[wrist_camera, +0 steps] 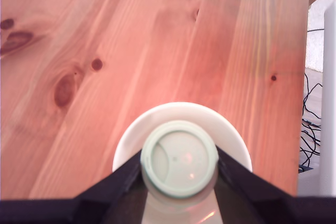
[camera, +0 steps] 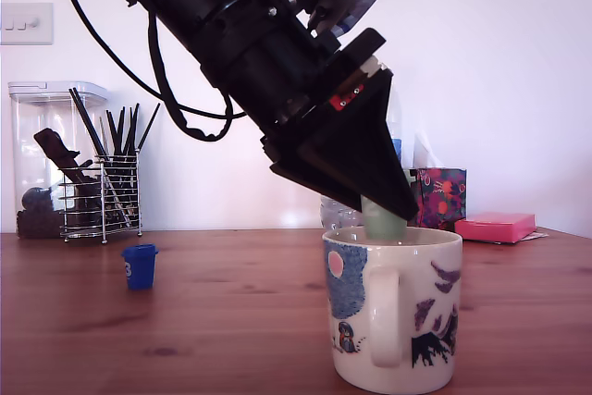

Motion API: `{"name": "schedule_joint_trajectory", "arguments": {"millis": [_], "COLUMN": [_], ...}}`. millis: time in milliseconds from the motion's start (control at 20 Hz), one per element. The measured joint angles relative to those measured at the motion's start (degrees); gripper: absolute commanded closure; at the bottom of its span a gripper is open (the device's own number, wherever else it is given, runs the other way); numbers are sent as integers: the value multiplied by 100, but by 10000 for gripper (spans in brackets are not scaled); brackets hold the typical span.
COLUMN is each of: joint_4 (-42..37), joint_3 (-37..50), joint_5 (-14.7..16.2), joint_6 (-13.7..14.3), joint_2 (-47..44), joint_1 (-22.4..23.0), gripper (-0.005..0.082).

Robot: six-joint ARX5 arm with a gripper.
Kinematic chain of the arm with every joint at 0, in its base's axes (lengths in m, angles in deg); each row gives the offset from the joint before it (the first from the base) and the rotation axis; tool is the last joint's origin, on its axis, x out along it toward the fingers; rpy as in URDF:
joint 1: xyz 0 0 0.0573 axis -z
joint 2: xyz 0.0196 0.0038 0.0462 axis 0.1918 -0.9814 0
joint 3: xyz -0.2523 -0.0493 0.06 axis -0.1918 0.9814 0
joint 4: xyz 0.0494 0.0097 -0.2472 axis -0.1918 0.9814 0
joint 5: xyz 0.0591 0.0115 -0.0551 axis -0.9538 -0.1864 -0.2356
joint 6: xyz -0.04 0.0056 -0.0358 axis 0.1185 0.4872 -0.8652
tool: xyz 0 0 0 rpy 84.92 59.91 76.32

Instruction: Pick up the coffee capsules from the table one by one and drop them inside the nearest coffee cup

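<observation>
While tilted steeply downward, the gripper [camera: 387, 215] clamps the green capsule [camera: 382, 221] between its black fingers [wrist_camera: 123, 174], directly above the mug [camera: 393, 312] mouth. The blue capsule [camera: 140, 265] stands on the table [camera: 213, 321], well apart from the gripper, toward the exterior view's left.

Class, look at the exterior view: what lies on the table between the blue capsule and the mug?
Nothing: between the blue capsule and the mug the exterior view shows only bare table. The green capsule is held above the mug by the end effector.
</observation>
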Motion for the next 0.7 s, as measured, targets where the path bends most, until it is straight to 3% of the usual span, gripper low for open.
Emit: {"name": "schedule_joint_trajectory", "arguments": {"millis": [250, 450, 600, 700], "joint_4": [22, 122, 192, 219], "joint_3": [0, 0, 0, 0], "joint_5": [0, 0, 0, 0], "joint_6": [0, 0, 0, 0], "joint_2": [0, 0, 0, 0], "joint_1": [0, 0, 0, 0], "gripper": [520, 276, 275, 329]}}
